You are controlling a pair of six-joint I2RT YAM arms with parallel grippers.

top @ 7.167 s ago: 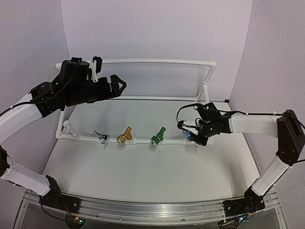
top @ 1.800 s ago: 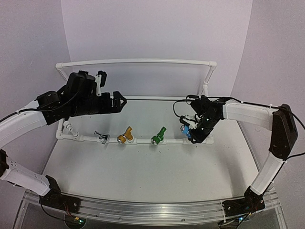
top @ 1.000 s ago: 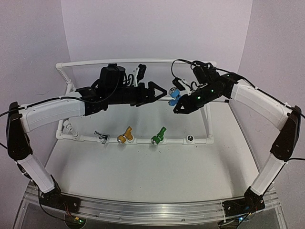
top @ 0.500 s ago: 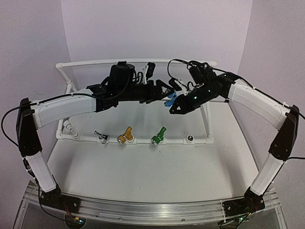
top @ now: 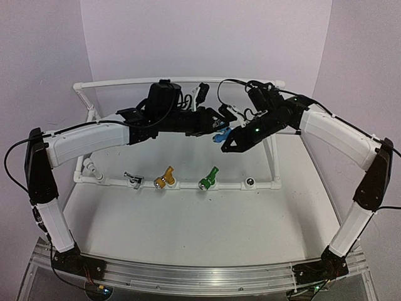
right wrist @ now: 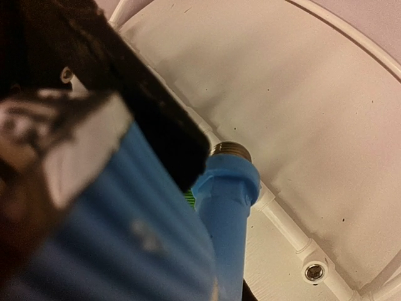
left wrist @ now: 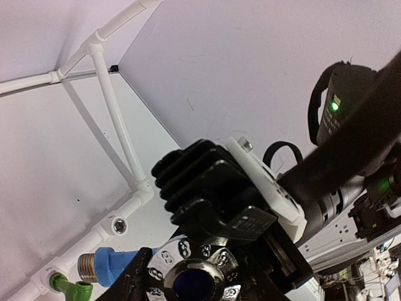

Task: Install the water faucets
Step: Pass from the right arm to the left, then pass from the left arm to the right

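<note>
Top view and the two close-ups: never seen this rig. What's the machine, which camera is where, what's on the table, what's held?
These are two robot arms bolted at the near edge of a table. The wide picture comes from a fixed camera above and behind them. The two close-ups come from a camera on each wrist. On the table stands a white pipe frame. Its front rail carries a silver tap, a yellow tap and a green tap. One socket further right is empty. Above the frame, the right end effector grips a blue tap, which fills much of the right wrist picture. The left end effector is right beside that tap, but it is not clear whether it grips it too.
</note>
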